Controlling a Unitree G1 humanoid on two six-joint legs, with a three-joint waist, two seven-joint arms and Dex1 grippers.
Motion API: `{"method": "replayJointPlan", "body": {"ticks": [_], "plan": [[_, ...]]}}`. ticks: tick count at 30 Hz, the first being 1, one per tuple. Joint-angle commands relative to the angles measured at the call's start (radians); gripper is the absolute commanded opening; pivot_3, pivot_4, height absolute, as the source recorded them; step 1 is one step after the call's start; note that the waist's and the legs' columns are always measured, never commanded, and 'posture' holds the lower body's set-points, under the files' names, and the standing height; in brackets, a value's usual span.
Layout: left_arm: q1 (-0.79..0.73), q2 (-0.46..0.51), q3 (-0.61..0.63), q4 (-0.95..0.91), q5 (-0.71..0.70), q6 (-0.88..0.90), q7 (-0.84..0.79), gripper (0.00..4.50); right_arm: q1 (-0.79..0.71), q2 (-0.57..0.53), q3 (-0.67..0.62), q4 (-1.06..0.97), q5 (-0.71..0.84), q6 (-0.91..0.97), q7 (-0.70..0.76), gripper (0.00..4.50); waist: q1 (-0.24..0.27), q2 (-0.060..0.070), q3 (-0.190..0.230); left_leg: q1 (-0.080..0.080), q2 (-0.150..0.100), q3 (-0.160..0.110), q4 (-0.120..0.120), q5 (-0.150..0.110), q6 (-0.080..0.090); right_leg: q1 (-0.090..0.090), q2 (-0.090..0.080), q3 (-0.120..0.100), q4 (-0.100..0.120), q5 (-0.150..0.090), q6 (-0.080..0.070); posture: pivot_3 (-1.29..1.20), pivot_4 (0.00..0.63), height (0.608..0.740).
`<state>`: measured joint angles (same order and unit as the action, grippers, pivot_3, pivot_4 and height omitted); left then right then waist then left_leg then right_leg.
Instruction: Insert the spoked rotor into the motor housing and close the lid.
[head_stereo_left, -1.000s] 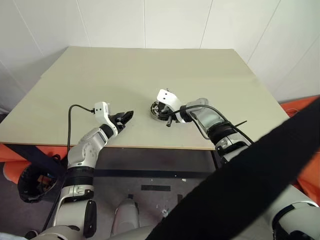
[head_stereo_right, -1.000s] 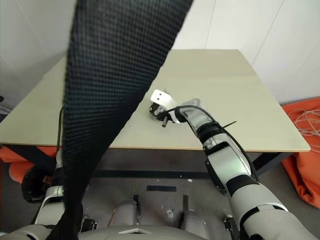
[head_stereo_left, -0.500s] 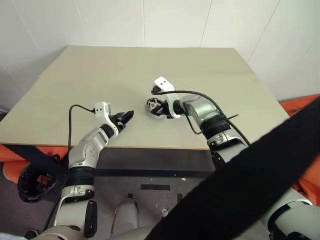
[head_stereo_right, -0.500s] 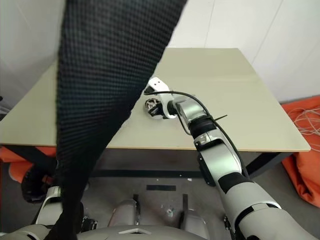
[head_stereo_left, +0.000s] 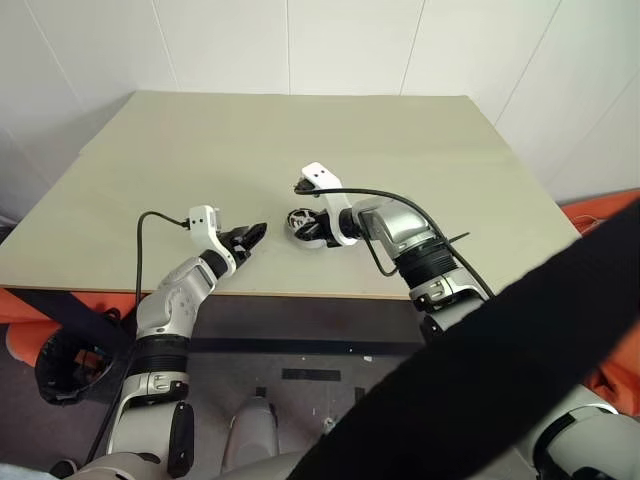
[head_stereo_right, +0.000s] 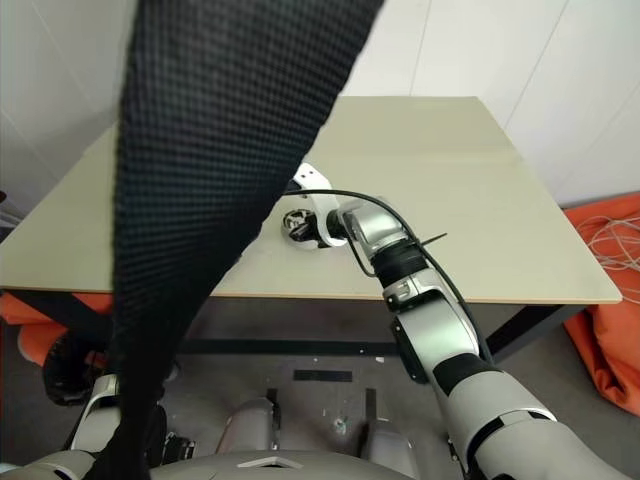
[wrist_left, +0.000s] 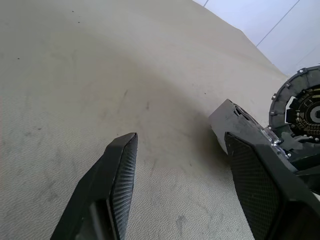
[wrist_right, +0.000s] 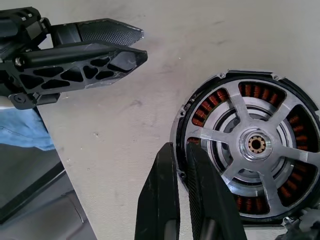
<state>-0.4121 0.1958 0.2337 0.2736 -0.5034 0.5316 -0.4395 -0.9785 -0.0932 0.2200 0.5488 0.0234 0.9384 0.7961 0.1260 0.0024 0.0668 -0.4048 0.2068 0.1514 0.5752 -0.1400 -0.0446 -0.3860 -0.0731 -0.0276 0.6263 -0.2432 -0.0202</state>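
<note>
Left gripper (head_stereo_left: 252, 234) hovers low over the near part of the counter (head_stereo_left: 200, 150), close to its front edge, its two black fingers (wrist_left: 117, 175) spread well apart with nothing but bare counter surface between them. Just beyond it and towards the middle, the right gripper (head_stereo_left: 308, 226) reaches in over the counter with its fingers (wrist_right: 200, 190) nearly closed at the rim of the motor housing. Seen from the right wrist, the tips of those fingers sit either side of the rim of the motor housing (wrist_right: 250, 150), on the side facing the left gripper; whether they actually touch the rim I cannot tell.

That housing lies flat on the counter between the two grippers' reach, near the counter's front-centre. Copper-coloured windings show in a ring inside it, and the spoked rotor (wrist_right: 260, 150) sits within it, its silver spokes running out from a round central hub over the windings. From the left wrist the housing appears as a low grey body (wrist_left: 300, 107) just past the left gripper's far finger.

A black cable (head_stereo_left: 385, 195) loops over the right wrist.
</note>
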Motion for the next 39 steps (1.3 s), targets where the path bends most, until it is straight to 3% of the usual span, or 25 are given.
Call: {"method": "replayJointPlan", "body": {"ticks": [1,9,15,23,30,34,39], "plan": [[-0.007,0.009,0.01,-0.04,-0.006,-0.017,-0.002,2.98,-0.011,0.019,-0.006,-0.043,0.033,0.032,-0.021,0.02,-0.001,0.0,0.0,0.0,0.0,0.0,0.0,0.0,0.0,0.0,0.0,0.0,0.0,0.0,0.0,0.0,0.0,0.74],[-0.005,0.013,0.015,-0.045,-0.008,-0.015,0.001,2.98,-0.026,0.05,-0.044,0.043,0.048,0.053,-0.09,0.02,-0.001,0.0,0.0,0.002,0.0,0.0,-0.001,0.001,-0.002,0.001,0.0,0.0,0.001,0.0,0.0,0.0,0.0,0.74],[-0.007,0.015,0.019,-0.043,-0.008,-0.014,0.002,2.98,-0.014,0.035,-0.004,-0.004,0.061,0.064,-0.046,1.93,-0.001,0.0,0.0,0.002,0.0,-0.001,-0.001,0.001,-0.002,0.001,0.0,0.0,0.001,0.0,0.0,0.0,0.0,0.74],[-0.017,0.016,0.017,-0.027,-0.006,-0.016,-0.003,2.98,-0.017,0.002,0.002,-0.161,0.152,0.148,0.044,1.93,0.001,0.0,0.0,0.002,0.0,-0.001,-0.002,0.001,-0.003,0.001,0.0,0.0,0.001,0.0,0.001,0.0,0.0,0.74],[-0.029,0.014,0.01,-0.014,-0.002,-0.017,-0.009,2.98,-0.03,-0.019,-0.056,-0.424,0.292,0.15,0.104,1.93,0.003,0.0,0.0,0.002,0.0,-0.001,-0.002,0.002,-0.003,0.001,0.0,0.0,0.0,0.001,0.002,0.0,0.0,0.74],[-0.037,0.019,0.011,-0.01,-0.004,-0.011,-0.014,2.98,-0.063,-0.035,-0.159,-0.444,0.292,-0.017,0.02,1.93,0.004,0.0,0.0,0.002,0.0,-0.001,-0.002,0.002,-0.003,0.001,0.0,0.0,0.0,0.003,0.005,0.0,0.0,0.74],[-0.06,0.036,0.024,-0.026,-0.047,0.085,-0.016,2.98,-0.036,-0.13,-0.175,-0.273,0.164,-0.248,-0.138,1.93,0.005,-0.001,-0.001,0.003,0.0,-0.001,-0.001,0.002,-0.004,0.003,-0.002,0.0,0.001,0.002,0.003,0.0,0.0,0.74]]}}
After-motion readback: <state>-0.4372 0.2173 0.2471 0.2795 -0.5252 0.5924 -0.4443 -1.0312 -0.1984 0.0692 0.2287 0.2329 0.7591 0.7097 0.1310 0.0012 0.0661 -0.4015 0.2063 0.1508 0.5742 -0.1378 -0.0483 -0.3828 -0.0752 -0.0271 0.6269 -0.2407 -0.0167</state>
